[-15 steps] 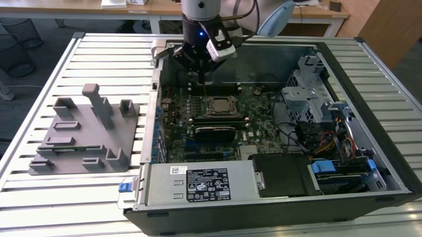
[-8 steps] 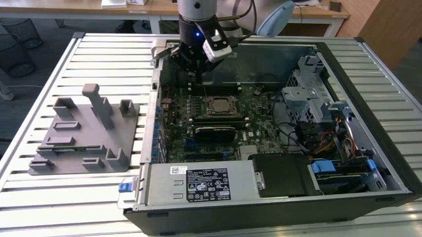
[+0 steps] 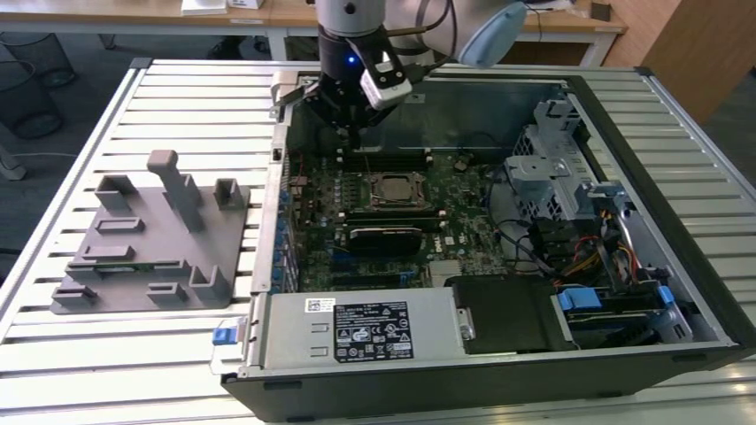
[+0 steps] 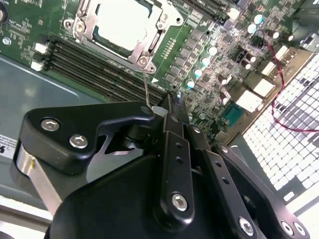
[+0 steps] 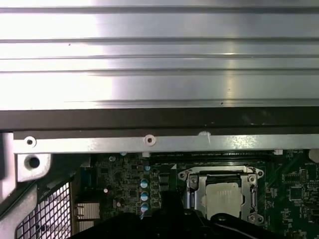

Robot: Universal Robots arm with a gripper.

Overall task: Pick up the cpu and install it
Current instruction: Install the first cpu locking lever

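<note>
The cpu, a silver-grey square, lies in the motherboard socket under its metal frame; both wrist views show it too. My gripper hangs inside the open computer case, just behind the socket and over the memory slots. In the second wrist view the gripper has its black fingers closed together. A thin wire socket lever rises from the socket's corner up to the fingertips. I cannot tell if the lever is clamped between them.
A grey plastic fixture with upright posts sits on the slatted table at the exterior view's left. Inside the case are the power supply, a drive cage and loose cables. The case's rear wall is close behind the gripper.
</note>
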